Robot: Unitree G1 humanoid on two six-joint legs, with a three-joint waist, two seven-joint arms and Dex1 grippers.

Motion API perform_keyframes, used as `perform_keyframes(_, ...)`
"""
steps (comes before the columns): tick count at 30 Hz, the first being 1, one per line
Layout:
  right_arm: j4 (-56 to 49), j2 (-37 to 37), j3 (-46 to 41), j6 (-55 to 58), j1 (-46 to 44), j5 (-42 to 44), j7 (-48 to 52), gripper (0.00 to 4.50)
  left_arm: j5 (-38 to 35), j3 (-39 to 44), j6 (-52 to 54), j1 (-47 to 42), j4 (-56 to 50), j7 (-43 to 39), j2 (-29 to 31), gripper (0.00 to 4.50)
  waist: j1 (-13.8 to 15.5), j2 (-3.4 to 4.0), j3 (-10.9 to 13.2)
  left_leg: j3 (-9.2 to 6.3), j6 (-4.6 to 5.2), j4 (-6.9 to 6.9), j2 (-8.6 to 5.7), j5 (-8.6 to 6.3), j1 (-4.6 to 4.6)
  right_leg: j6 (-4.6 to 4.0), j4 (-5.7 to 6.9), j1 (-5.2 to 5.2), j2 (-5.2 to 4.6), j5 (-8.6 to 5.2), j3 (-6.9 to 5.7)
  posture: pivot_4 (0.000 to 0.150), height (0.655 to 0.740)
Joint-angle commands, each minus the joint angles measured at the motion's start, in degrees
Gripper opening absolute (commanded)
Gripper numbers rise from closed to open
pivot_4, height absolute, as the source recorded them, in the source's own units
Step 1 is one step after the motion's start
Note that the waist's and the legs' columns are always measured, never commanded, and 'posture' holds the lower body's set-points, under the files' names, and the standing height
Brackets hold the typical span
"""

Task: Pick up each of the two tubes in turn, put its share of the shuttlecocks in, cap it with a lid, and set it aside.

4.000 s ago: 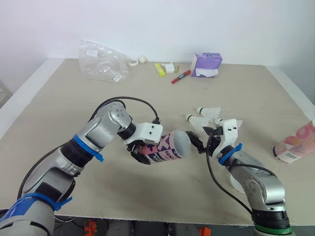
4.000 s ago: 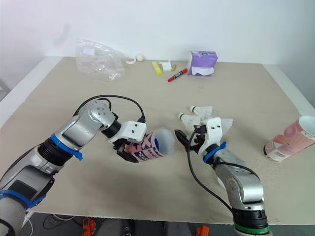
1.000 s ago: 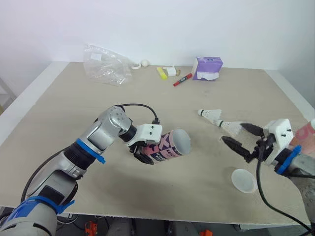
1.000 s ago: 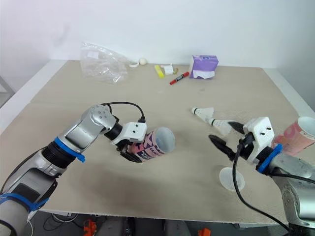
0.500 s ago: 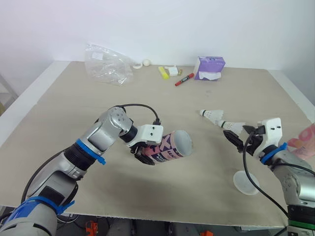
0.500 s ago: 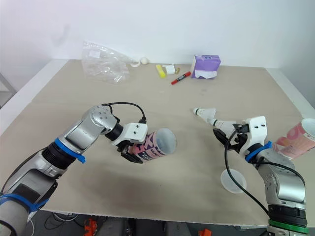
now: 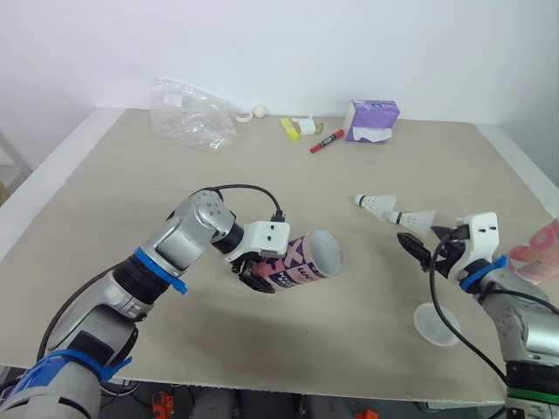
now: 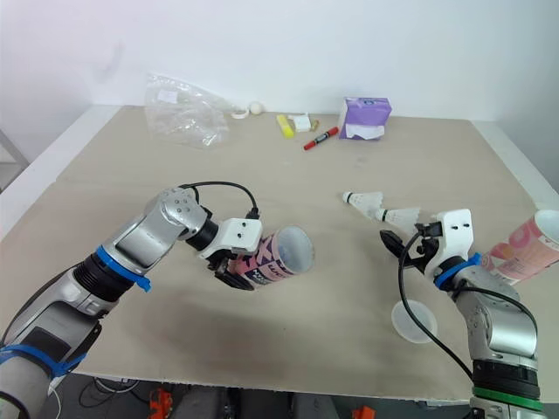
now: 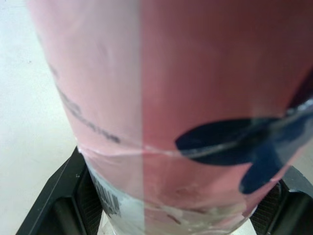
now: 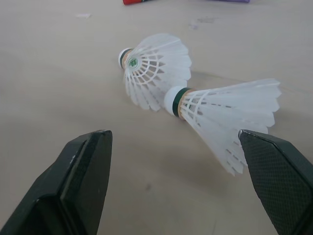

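Observation:
My left gripper [image 7: 256,271] is shut on a pink patterned tube [image 7: 300,259]. It holds the tube above the table, lying on its side with the open mouth facing right. In the left wrist view the pink tube [image 9: 166,112] sits between the fingers. My right gripper [image 7: 423,243] is open just above the table, right beside two white shuttlecocks [image 7: 376,202] [image 7: 417,218]. The nearer shuttlecock [image 10: 225,115] lies just ahead of the open fingers [image 10: 85,181]. A translucent lid [image 7: 435,323] lies flat near the front edge. A second pink tube [image 8: 527,250] stands upright at the far right.
Along the back of the table are a crumpled plastic bag [image 7: 188,113], a purple tissue box [image 7: 371,120], a red marker [image 7: 323,141], a yellow highlighter [image 7: 286,128] and a small white ball [image 7: 257,112]. The table's right edge runs close to the second tube.
My right gripper left the held tube's mouth, swung right past the lid, then came up to the two shuttlecocks. The left gripper kept the tube nearly still.

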Motion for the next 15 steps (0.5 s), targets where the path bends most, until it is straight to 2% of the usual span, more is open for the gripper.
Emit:
perform_keyframes(1, 2.59, -0.14, 0.57, -1.44, -3.36, -0.43, 0.77, 4.43, 1.81, -1.65, 0.52, 0.84, 1.87, 1.23, 0.23, 3.36, -0.04, 0.00, 0.00, -0.01, 0.00, 0.00, 0.00, 0.00, 0.00, 0.00, 0.00, 0.00, 0.00, 0.00, 0.01, 0.150, 0.7400)
perform_keyframes(14, 15.10, -0.28, 2.57, -4.61, -12.10, -2.50, 3.03, 4.43, 1.89, -1.31, 0.66, 0.59, 2.35, 1.57, 0.24, 3.36, -0.08, 0.00, 0.00, 0.01, 0.02, -0.01, -0.06, 0.01, -0.01, 0.03, -0.01, 0.01, 0.00, 0.01, 0.10, 0.150, 0.7400)
perform_keyframes(15, 15.62, -0.29, 2.65, -4.73, -12.39, -2.55, 3.13, 4.20, 1.89, -1.27, 0.72, 0.61, 2.35, 1.64, 0.23, 3.36, -0.08, 0.00, 0.00, 0.01, 0.02, -0.01, -0.06, 0.01, -0.01, 0.03, -0.01, 0.01, 0.01, 0.01, 0.10, 0.150, 0.7400)
